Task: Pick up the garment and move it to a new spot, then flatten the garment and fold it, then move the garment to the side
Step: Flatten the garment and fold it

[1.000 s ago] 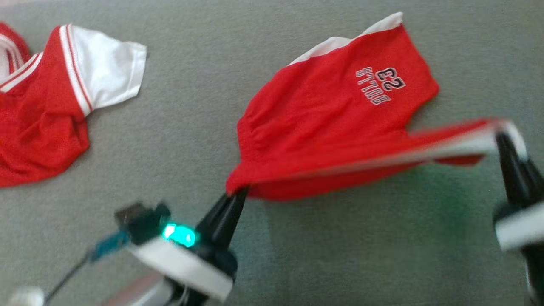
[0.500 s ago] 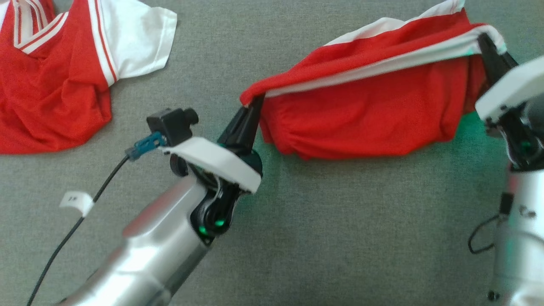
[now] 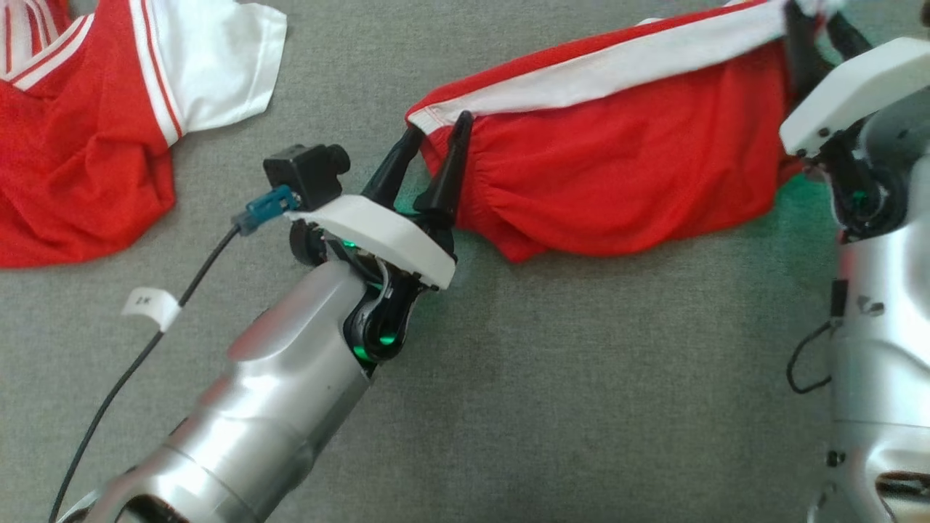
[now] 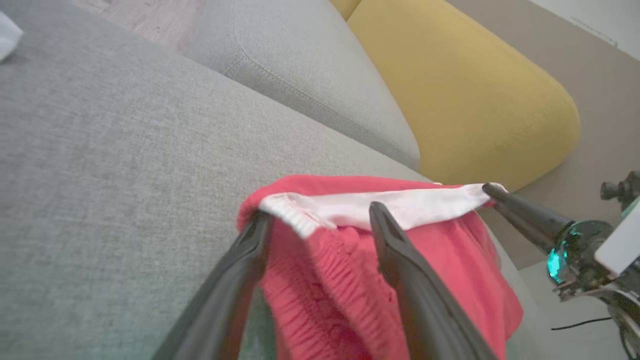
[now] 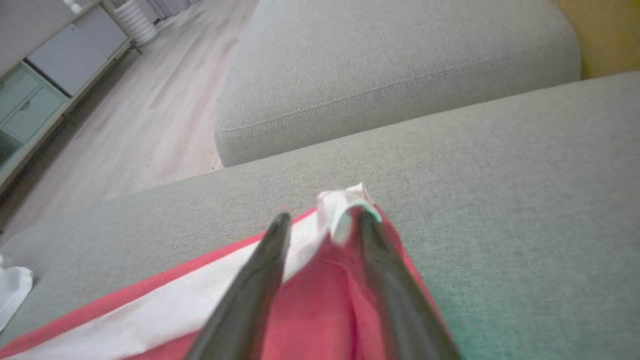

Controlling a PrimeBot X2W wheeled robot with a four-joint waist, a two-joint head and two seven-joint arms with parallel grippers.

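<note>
lying on grey sofa seat (image 3: 581,378): red shorts (image 3: 617,181); end corners are straddled by left gripper (image 3: 439,125) and right gripper (image 3: 810,16), jaws parted, nothing clamped; red jersey (image 3: 80,152) well apart.

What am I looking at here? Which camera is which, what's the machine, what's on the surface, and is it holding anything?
It is a wheeled robot with two arms, working over a grey sofa seat. The wide picture comes from a camera on its head, looking down. The other two come from a camera on each wrist, looking along that gripper's two dark fingers.

On the seat lie red shorts with a white side stripe, and further left a red and white jersey. The left gripper is at one end of the shorts' striped edge and the right gripper is at the other end. Both stand open, with fingers either side of the fabric, so nothing is clamped. The left wrist view also catches a yellow cushion beyond the seat.
</note>
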